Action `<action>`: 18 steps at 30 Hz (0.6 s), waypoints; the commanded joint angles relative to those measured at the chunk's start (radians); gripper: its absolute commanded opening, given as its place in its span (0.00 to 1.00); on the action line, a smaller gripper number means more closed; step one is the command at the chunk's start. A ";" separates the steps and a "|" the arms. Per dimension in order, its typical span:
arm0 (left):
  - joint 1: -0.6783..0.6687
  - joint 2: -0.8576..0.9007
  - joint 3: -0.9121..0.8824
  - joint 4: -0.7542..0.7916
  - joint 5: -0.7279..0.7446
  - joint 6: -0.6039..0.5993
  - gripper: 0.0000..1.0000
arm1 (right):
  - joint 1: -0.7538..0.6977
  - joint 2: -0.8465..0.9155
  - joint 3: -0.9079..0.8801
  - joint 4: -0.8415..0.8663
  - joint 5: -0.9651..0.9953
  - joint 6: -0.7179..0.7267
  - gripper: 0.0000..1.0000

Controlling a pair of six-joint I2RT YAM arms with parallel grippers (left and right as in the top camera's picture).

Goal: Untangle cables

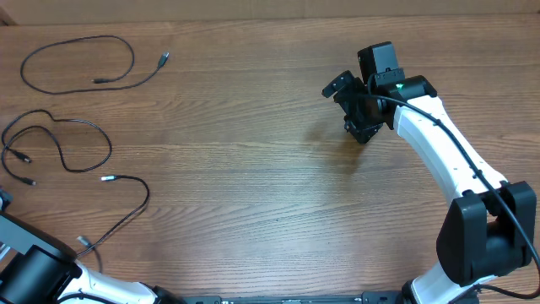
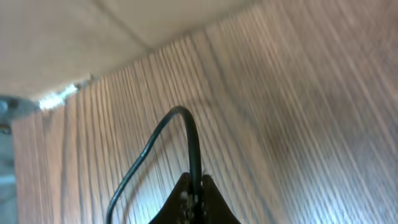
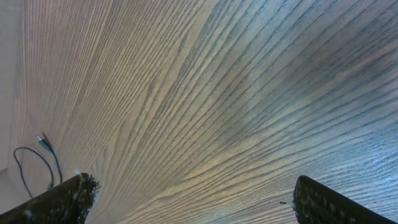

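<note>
Tightly together, the jaws of the left gripper [image 2: 194, 190] are clamped on a thin black cable [image 2: 194, 143]; from the wrist view it rises out of the fingertips, arches over and falls away to the left, near side; which of the cables it is I cannot tell. Beyond it the wood-grain table [image 2: 298, 93] runs to its edge, and a small silvery plug tip [image 2: 59, 96] lies close to that edge; from overhead only the left arm [image 1: 34, 270] shows, at the near left corner, its jaws out of sight.

Over on the right, the right gripper [image 3: 193, 186] has its jaws spread wide apart, the two dark fingers [image 3: 56, 199] at either side of its wrist view; nothing is between them and they touch nothing; bare wood lies under them.

All the cables sit on the left side of the table, well apart from the right gripper; nothing lies between. One [image 1: 131, 52] makes a loose loop at the far left, a plug pointing right; a second [image 1: 110, 148] curls in the middle left, with two small plugs at the left edge; a third [image 1: 148, 196] bends from a pale plug toward the near left corner. They are thin, black and slack; none is knotted with another.
</note>
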 commanded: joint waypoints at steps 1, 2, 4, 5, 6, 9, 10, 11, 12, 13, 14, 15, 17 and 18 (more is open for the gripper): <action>0.005 -0.032 0.022 0.042 -0.031 0.121 0.04 | -0.006 -0.012 0.013 0.005 0.002 -0.007 1.00; 0.005 -0.032 0.022 0.053 -0.031 0.135 0.04 | -0.006 -0.012 0.013 0.006 0.002 -0.007 1.00; 0.005 -0.032 0.022 0.071 -0.032 0.153 0.04 | -0.006 -0.012 0.013 0.013 0.002 -0.007 1.00; 0.005 -0.032 0.022 0.073 -0.031 0.153 0.04 | -0.006 -0.012 0.013 0.017 0.002 -0.007 1.00; 0.006 -0.031 0.022 0.076 -0.032 0.153 0.06 | -0.006 -0.012 0.013 0.021 0.002 -0.007 1.00; 0.005 -0.021 0.022 0.088 -0.031 0.153 0.08 | -0.006 -0.012 0.013 0.028 0.002 -0.007 1.00; 0.005 -0.016 0.021 0.088 -0.031 0.153 0.09 | -0.006 -0.012 0.013 0.028 0.002 -0.007 1.00; 0.005 -0.011 0.021 0.087 -0.031 0.153 0.10 | -0.006 -0.012 0.013 0.028 0.002 -0.007 1.00; 0.005 -0.007 0.021 0.087 -0.031 0.152 0.13 | -0.006 -0.012 0.013 0.028 0.002 -0.007 1.00; 0.005 -0.003 0.021 0.083 -0.031 0.152 0.22 | -0.006 -0.012 0.013 0.028 0.002 -0.007 1.00; 0.005 -0.002 0.021 0.077 -0.030 0.151 0.35 | -0.006 -0.012 0.013 0.028 0.002 -0.007 1.00; 0.003 -0.002 0.021 0.071 -0.030 0.151 0.53 | -0.006 -0.012 0.013 0.028 0.002 -0.007 1.00; -0.002 -0.003 0.021 0.061 -0.030 0.149 0.97 | -0.006 -0.012 0.013 0.028 0.002 -0.007 1.00; -0.006 -0.004 0.021 0.053 -0.031 0.148 0.99 | -0.006 -0.012 0.013 0.028 0.002 -0.007 1.00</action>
